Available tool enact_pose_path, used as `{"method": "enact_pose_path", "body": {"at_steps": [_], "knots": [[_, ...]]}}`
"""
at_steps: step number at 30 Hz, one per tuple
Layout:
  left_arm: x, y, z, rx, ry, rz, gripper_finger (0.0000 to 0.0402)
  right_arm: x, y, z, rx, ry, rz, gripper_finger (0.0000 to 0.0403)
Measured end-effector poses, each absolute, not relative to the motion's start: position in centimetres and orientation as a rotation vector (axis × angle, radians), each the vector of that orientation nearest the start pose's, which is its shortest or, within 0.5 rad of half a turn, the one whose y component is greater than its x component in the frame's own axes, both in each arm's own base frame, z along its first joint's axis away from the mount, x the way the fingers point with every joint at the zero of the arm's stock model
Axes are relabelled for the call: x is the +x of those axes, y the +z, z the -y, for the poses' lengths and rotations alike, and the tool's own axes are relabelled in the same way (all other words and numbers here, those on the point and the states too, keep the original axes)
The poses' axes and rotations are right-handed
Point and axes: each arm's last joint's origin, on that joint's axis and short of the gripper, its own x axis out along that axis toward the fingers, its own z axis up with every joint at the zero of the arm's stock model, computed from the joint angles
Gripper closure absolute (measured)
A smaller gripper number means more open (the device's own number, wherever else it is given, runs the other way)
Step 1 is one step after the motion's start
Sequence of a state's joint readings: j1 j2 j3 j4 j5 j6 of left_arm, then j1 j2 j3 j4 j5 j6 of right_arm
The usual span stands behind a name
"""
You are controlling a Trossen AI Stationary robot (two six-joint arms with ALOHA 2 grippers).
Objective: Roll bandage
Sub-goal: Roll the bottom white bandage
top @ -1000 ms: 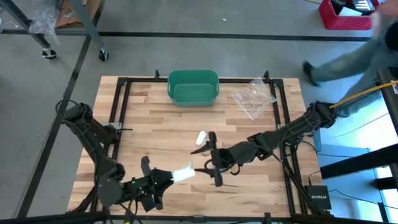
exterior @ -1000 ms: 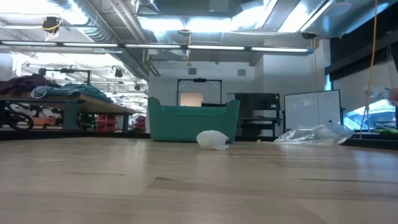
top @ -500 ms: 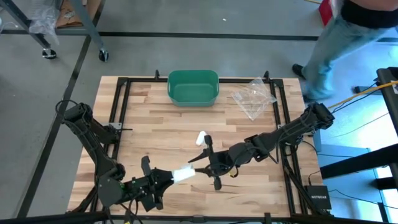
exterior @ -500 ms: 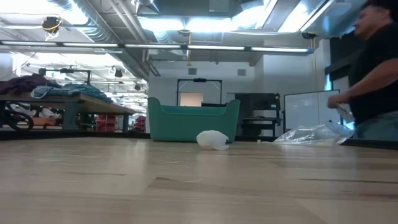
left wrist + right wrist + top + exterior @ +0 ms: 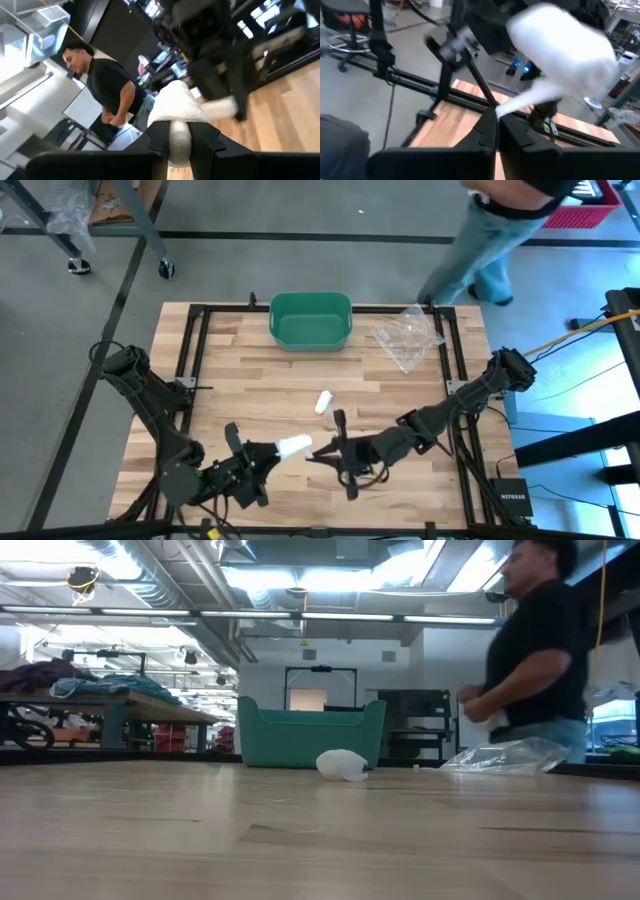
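Observation:
A white bandage roll point(image 5: 295, 445) hangs above the table's near side, held by my left gripper point(image 5: 270, 451), which points level toward the right. In the left wrist view the roll point(image 5: 175, 102) bulges beyond the fingers. A thin loose tail point(image 5: 522, 100) runs from the roll point(image 5: 560, 45) to my right gripper point(image 5: 314, 455), which is shut on it and points left. A second white roll point(image 5: 322, 401) lies on its side mid-table, also visible as the roll point(image 5: 342, 764) in the low view. Neither gripper shows in the low view. My left gripper pinches the roll's left end point(image 5: 178, 142) between its two fingers, coming level from the table's left. The roll sticks out past the fingertips, clear of the table. My right gripper pinches the tail's free end point(image 5: 501, 111) between its shut fingers point(image 5: 485, 131), level from the right. The tail rises slanting to the roll.
A green bin point(image 5: 311, 320) stands at the far edge and a clear plastic bag point(image 5: 408, 336) to its right. Black rails point(image 5: 190, 350) frame the table. A person point(image 5: 500, 220) walks past beyond the far edge.
My right gripper has moved toward the near edge, up to the roll, and has shut on the bandage's tail. The roll in my left gripper has swung slightly toward the far edge. The person has walked leftward behind the table.

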State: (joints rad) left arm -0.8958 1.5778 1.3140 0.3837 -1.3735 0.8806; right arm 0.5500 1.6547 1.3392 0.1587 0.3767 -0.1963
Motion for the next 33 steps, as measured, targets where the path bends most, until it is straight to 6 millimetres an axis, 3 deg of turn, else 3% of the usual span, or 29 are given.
{"method": "enact_pose_path", "body": {"at_steps": [7, 11, 18, 25, 31, 33], "knots": [[24.7, 36.1, 24.7, 0.837, 0.471, -0.216, 0.0361, 32.6, 34.5, -21.1, -0.301, 0.217, -0.044, 0.0398], [24.8, 35.6, 24.5, 0.866, 0.469, -0.24, 0.0361, 32.7, 35.5, -21.1, -0.296, 0.214, -0.02, 0.0385], [24.7, 35.0, 24.6, 0.934, 0.45, -0.269, 0.0361, 33.2, 36.6, -20.3, -0.269, 0.199, 0.029, 0.0342], [24.6, 35.0, 24.8, 0.935, 0.416, -0.257, 0.0361, 33.7, 35.9, -19.3, -0.329, 0.156, -0.046, 0.0259], [23.8, 35.1, 25.5, 0.939, 0.386, -0.239, 0.0361, 29.8, 37.4, -20.1, -0.422, 0.063, -0.139, 0.0197], [23.6, 35.1, 25.7, 0.941, 0.378, -0.236, 0.0361, 29.0, 37.0, -20.4, -0.455, 0.049, -0.194, 0.0186]]}}
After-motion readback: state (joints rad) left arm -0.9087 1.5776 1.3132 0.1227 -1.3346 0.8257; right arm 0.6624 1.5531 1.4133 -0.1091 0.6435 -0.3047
